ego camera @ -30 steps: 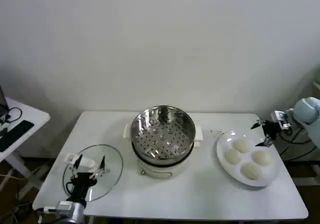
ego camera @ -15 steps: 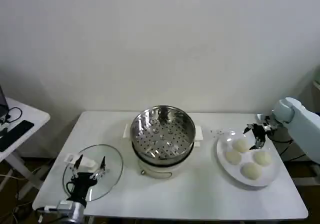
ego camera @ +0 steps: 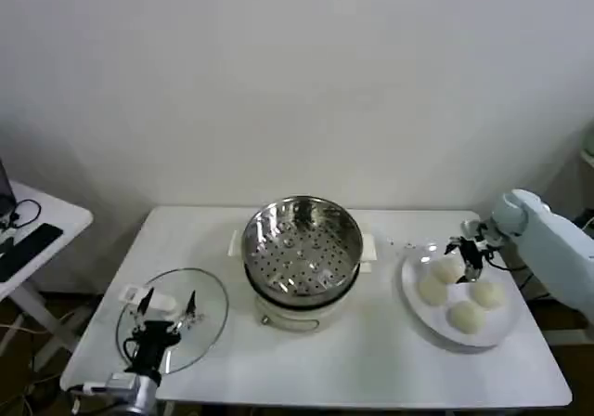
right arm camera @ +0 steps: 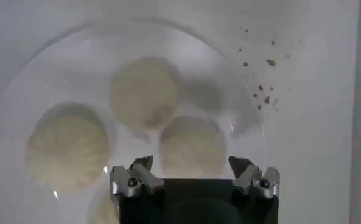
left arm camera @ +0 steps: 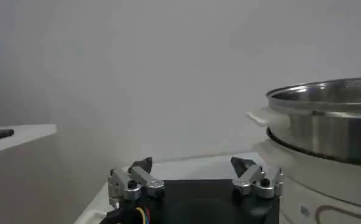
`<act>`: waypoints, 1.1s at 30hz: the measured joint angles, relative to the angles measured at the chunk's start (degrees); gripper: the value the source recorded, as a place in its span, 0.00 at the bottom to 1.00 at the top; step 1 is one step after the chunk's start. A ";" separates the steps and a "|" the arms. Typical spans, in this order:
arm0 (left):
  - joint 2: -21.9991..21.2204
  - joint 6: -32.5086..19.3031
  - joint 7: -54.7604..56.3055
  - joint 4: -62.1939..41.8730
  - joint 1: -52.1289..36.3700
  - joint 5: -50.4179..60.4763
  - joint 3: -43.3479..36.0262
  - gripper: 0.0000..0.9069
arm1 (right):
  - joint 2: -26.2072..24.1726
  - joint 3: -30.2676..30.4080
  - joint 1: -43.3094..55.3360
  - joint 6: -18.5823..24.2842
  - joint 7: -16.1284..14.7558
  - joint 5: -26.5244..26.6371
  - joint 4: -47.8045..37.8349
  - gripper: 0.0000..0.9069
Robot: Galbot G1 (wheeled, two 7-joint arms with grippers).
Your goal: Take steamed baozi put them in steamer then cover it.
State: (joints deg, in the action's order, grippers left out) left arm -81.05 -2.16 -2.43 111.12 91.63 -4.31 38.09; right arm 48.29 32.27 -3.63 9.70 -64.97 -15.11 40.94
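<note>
Right gripper hovered over the far part of the white plate near the bench's right edge, fingers spread apart, nothing between them. In the right wrist view the right gripper hung directly above the plate, its fingertips straddling one bun without touching it. Four steamed baozi sat on the plate, bunched close together, some touching. Crumbs lay scattered on the bench just beside the plate rim.

Steamer stood at the middle of the bench, toward its far edge, uncovered, perforated tray showing inside, no buns in it. It was well apart from the plate. The left wrist view showed the steamer from the side, steel pot on the cream base.

Left gripper was parked over the glass lid, which lay flat near the bench's front left corner. Its fingers were open and held nothing; in the left wrist view the left gripper had its jaws wide apart. Whether it touched the lid could not be told.

A side table stood left of the bench.
</note>
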 measured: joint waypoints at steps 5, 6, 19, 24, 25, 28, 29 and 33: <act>-0.05 -0.14 0.03 -0.01 0.22 -0.01 0.05 1.00 | 0.69 -0.88 -0.17 0.31 0.14 -1.11 -0.98 1.00; -0.05 -0.16 0.03 0.00 0.27 -0.03 0.06 1.00 | 0.75 -0.99 -0.24 0.31 0.15 -1.26 -1.12 1.00; -0.27 -0.22 0.14 0.04 0.35 -0.18 0.09 1.00 | 1.65 -2.80 -1.05 0.40 0.23 -2.82 -2.98 0.89; -0.28 -0.22 0.14 0.05 0.49 -0.18 0.10 1.00 | 1.71 -3.42 -1.16 0.45 0.47 -2.96 -3.23 0.87; -0.28 -0.21 0.14 0.05 0.50 -0.18 0.10 1.00 | 1.72 -3.55 -1.17 0.45 0.49 -2.98 -3.30 0.87; -0.29 -0.21 0.13 0.05 0.48 -0.18 0.02 1.00 | 1.73 -3.74 -1.18 0.46 0.50 -3.04 -3.31 0.84; -0.28 -0.20 0.13 0.05 0.46 -0.18 -0.02 1.00 | 1.72 -3.77 -1.19 0.46 0.51 -3.04 -3.29 0.83; -0.28 -0.18 0.12 0.05 0.42 -0.18 -0.02 1.00 | 1.72 -4.03 -1.24 0.46 0.62 -3.05 -3.17 0.83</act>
State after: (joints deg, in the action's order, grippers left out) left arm -81.33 -2.34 -2.31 111.18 92.05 -4.49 38.07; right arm 50.01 28.24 -4.87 10.16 -64.35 -18.16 37.77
